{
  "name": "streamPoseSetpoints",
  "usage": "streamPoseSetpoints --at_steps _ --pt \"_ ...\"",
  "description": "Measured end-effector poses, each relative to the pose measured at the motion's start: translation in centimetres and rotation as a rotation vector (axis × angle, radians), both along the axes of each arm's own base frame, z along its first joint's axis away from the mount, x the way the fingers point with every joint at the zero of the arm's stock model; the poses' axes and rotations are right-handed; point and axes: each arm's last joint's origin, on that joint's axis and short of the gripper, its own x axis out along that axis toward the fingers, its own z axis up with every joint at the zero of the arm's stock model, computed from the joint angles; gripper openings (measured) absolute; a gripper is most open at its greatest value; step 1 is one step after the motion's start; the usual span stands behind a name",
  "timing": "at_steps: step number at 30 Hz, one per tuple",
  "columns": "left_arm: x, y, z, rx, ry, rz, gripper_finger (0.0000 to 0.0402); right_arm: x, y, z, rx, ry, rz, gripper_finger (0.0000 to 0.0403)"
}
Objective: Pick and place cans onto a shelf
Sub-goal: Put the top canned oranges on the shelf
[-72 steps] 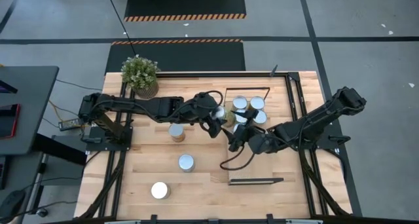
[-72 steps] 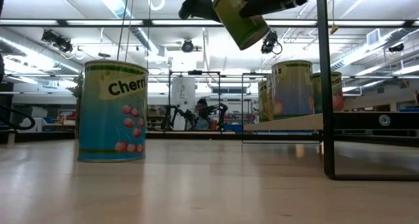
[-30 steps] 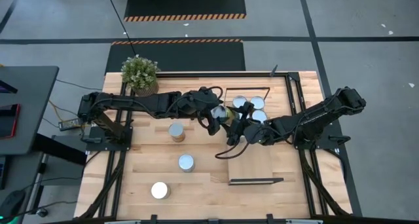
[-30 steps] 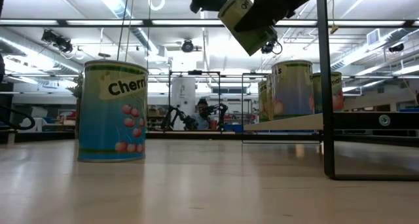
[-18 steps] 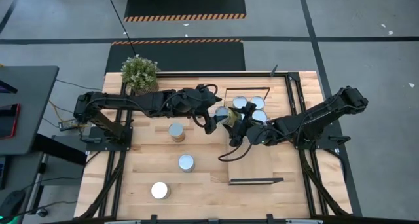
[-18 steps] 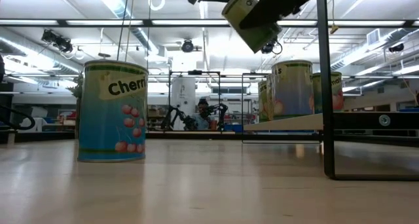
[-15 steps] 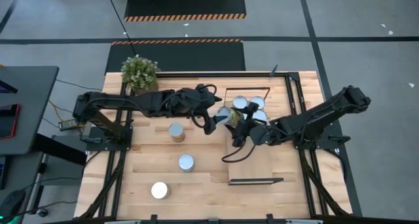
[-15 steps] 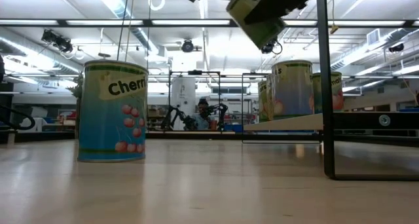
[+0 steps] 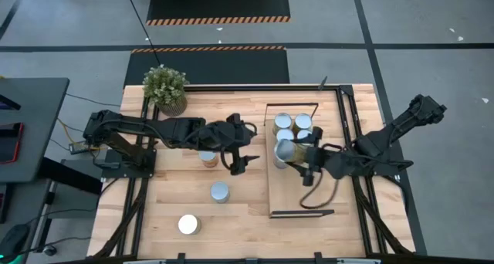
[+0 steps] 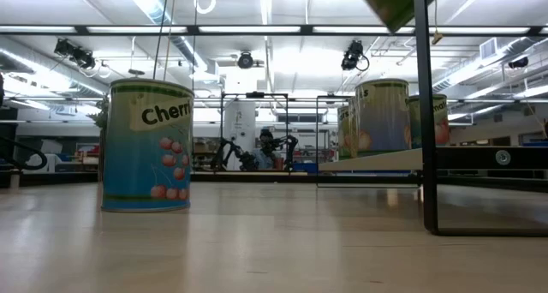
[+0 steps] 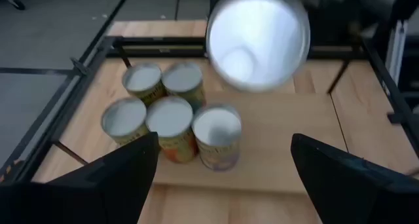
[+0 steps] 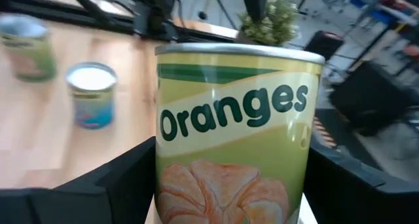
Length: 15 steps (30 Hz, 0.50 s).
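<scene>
An orange-labelled can [image 12: 232, 126] is lifted above the light-wood shelf [image 9: 309, 191], with my right gripper [image 9: 293, 154] shut on it. Its round lid [image 9: 285, 150] faces up. Several more cans [image 9: 292, 128] stand upright in a cluster on the shelf's far end. Three loose cans [image 9: 207, 156] [image 9: 221, 191] [image 9: 188, 225] stand on the table's left half. My left gripper [image 9: 236, 162] hovers open just left of the shelf with nothing between its fingers [image 11: 124, 178]. The left wrist view looks across at the held can's lid [image 11: 257, 40]. My right gripper pinches the can's side wall [image 12: 171, 185] between its two fingers [image 12: 108, 185], one on each side. The fingers come from the table's right, close to level. The can is tilted in the hold, lifted clear above the shelf board.
A potted plant [image 9: 164, 88] stands at the table's far left. Black frame bars [image 9: 301, 213] close the shelf's short ends, and black rails [image 9: 346, 125] run along the table's right side. The shelf's near half is bare wood. In the low view a cherry can [image 10: 145, 147] stands close by.
My right gripper has carried the can toward the table's right edge and out over the shelf. The can is still tilted. My left gripper has drawn away from the can toward the table's near edge.
</scene>
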Motion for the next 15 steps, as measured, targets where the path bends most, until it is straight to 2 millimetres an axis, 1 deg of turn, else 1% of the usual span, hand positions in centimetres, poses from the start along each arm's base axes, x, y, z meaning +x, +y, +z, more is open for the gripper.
streamPoseSetpoints --at_steps 2,5,8,11,13,15 --pt "-0.3 -0.7 -0.6 0.007 0.043 -0.018 0.0354 -1.1 0.4 -0.3 0.041 -0.017 0.023 0.0328" --pt "-0.5 -1.7 -2.2 0.023 0.089 -0.037 0.0354 -2.7 1.0 -1.4 0.106 -0.043 0.041 0.0328" --pt "-0.8 -2.4 -3.8 0.031 0.133 -0.052 0.0354 -4.2 1.1 -3.2 0.128 -0.067 0.013 0.0328" --pt "-1.0 -2.7 -5.3 0.025 0.16 -0.053 0.0354 -5.3 1.0 -4.7 0.146 -0.098 -0.023 0.0328" --pt "-1.0 -2.7 -5.7 0.022 0.171 -0.048 0.0354 -5.7 0.9 -5.5 0.168 -0.127 -0.04 0.0328" --pt "-1.2 -2.9 -5.7 0.02 0.157 -0.053 0.0354 -6.0 0.9 -6.6 0.167 -0.136 -0.042 0.0328"
